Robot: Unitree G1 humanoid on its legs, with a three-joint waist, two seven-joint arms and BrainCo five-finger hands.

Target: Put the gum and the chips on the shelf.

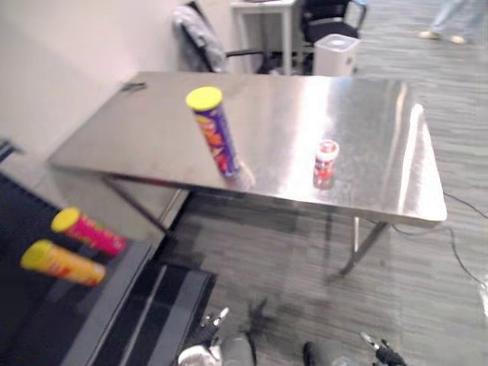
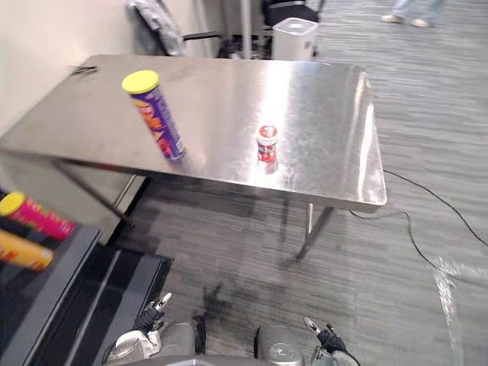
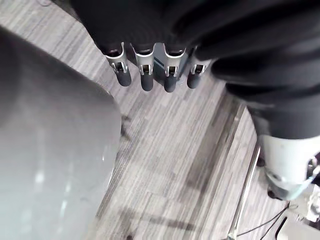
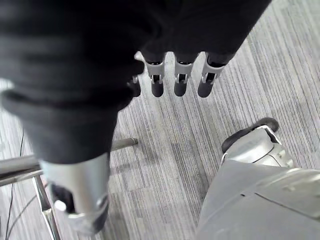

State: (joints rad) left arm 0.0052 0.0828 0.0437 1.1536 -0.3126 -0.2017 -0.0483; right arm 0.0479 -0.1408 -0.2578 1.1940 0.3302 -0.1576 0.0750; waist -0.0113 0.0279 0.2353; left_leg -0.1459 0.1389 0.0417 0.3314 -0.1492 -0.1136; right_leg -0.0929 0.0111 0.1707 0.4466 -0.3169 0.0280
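Grey striped carpet (image 1: 290,259) covers the floor of an office room, and on it stands a long steel table (image 1: 152,137) that carries both things of the task. We see the chips can (image 1: 216,131), purple with a yellow lid, standing on its base close to the near edge of the table, a little left of the middle. The gum tub (image 1: 325,162), small, red and white, stands upright to the right of it, apart from the can and also near that edge. The dark shelf (image 1: 114,297) is at the lower left, near the robot and off the left end of the table. On its top level two other cans stand upright, a pink can (image 1: 88,231) and just beside it an orange can (image 1: 62,262), both with yellow lids. The left hand (image 3: 146,75) hangs over the carpet with its fingers straight and relaxed, holding nothing. The right hand (image 4: 181,80) hangs in the same way, loose and empty, well apart from the table top. Behind the table we notice a chair (image 1: 200,38) with a grey garment over it, a white bin (image 1: 336,53), a black office chair (image 1: 328,17), and in the far right corner the legs and light shoes of a person (image 1: 444,23). One small dark item (image 1: 133,86) lies at the far left corner of the table; we cannot tell what it is.
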